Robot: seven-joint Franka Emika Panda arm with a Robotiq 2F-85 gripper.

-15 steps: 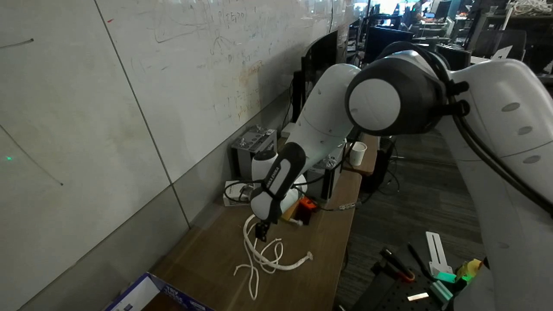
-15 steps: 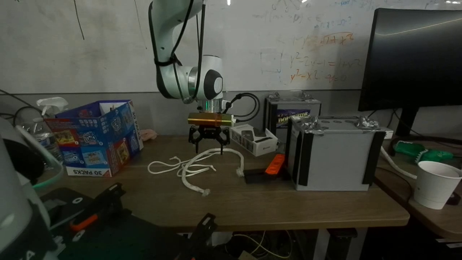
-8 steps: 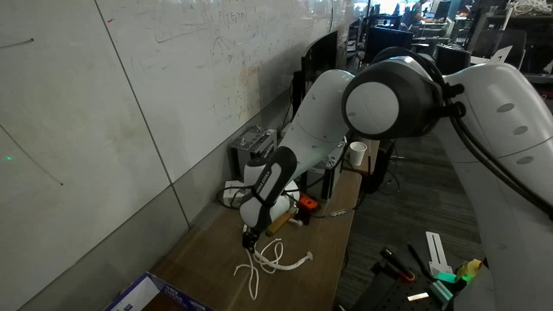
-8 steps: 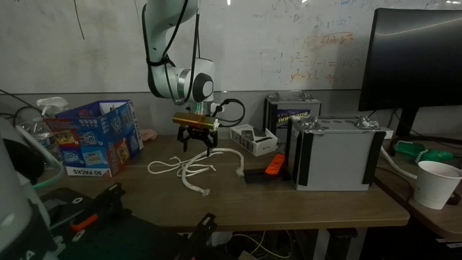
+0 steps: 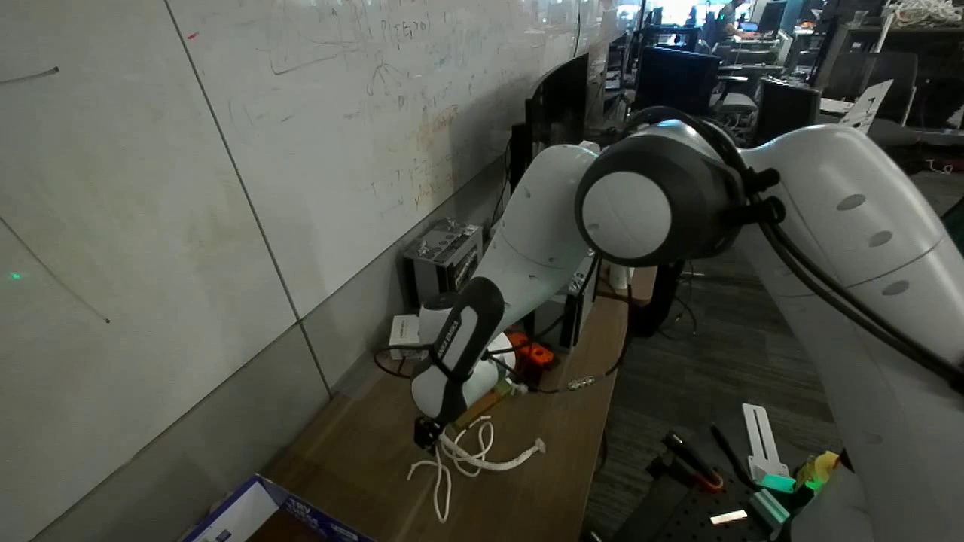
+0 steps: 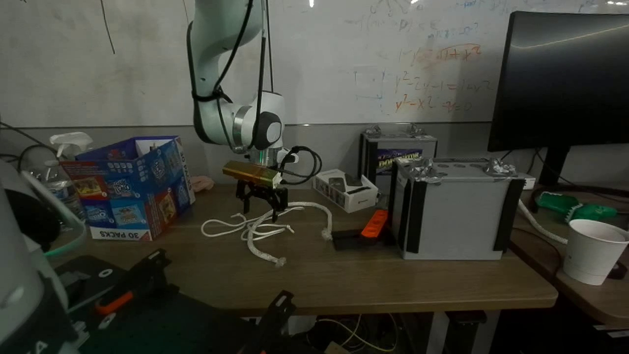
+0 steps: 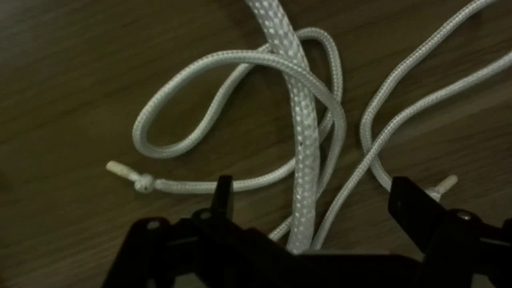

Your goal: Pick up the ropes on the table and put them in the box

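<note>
- A scribbled whiteboard (image 5: 301, 150) backs the brown wooden surface (image 5: 557, 406) in an exterior view; on it the ropes (image 5: 493, 466) lie in a loose tangle, partly hidden by the jaws. The ropes look light and limp, so trailing ends should sag when lifted.
- In an exterior view, the box (image 6: 130, 189) stands on the same surface, to the left of the ropes as seen here. The jaws hang apart over the ropes; I cannot tell whether they touch. Rope is hardly fragile, so a firm squeeze should be safe.
- In the wrist view, the thick rope (image 7: 305, 124) shows in the gap between the parted jaws, thin cords (image 7: 228, 57) looped over and under it. The weave may be slick, the thick rope stiffer. Best take hold low, where thick and thin lie together; a grip on one could leave the other behind.
</note>
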